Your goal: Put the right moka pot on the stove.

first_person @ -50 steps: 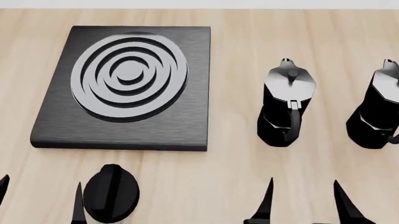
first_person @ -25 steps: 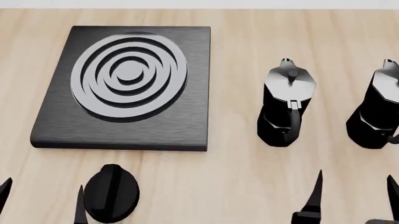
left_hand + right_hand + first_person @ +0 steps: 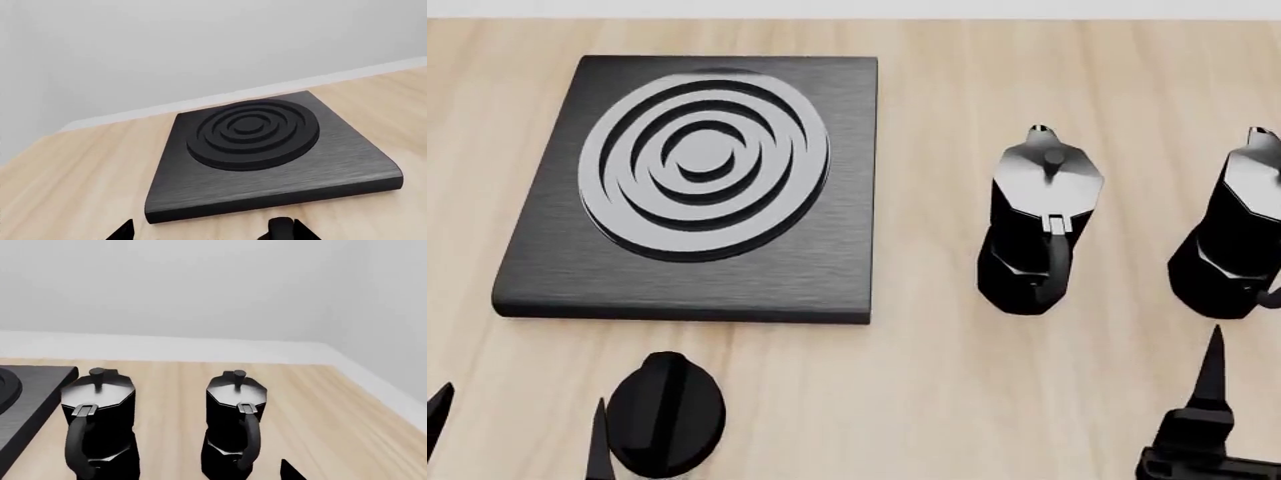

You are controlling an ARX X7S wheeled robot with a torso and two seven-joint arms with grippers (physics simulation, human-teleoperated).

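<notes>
The right moka pot (image 3: 1241, 240), black and faceted with a grey lid, stands at the head view's right edge, partly cut off. It also shows in the right wrist view (image 3: 235, 420), handle toward the camera. A twin pot (image 3: 1041, 225) stands to its left. The stove (image 3: 701, 185) lies far left of both and fills the left wrist view (image 3: 267, 150). My right gripper (image 3: 1270, 400) is open and empty, just in front of the right pot; one finger (image 3: 1210, 375) shows, the other is out of frame. My left gripper (image 3: 515, 425) is open and empty in front of the stove.
A small black round knob (image 3: 665, 412) sits on the wooden table (image 3: 934, 380) in front of the stove, next to my left gripper's inner finger (image 3: 598, 445). In the right wrist view the table's far and right edges meet a grey wall.
My right gripper has moved right, from in front of the twin pot to in front of the right pot. Its outer finger has left the head view. The left gripper has hardly moved.
</notes>
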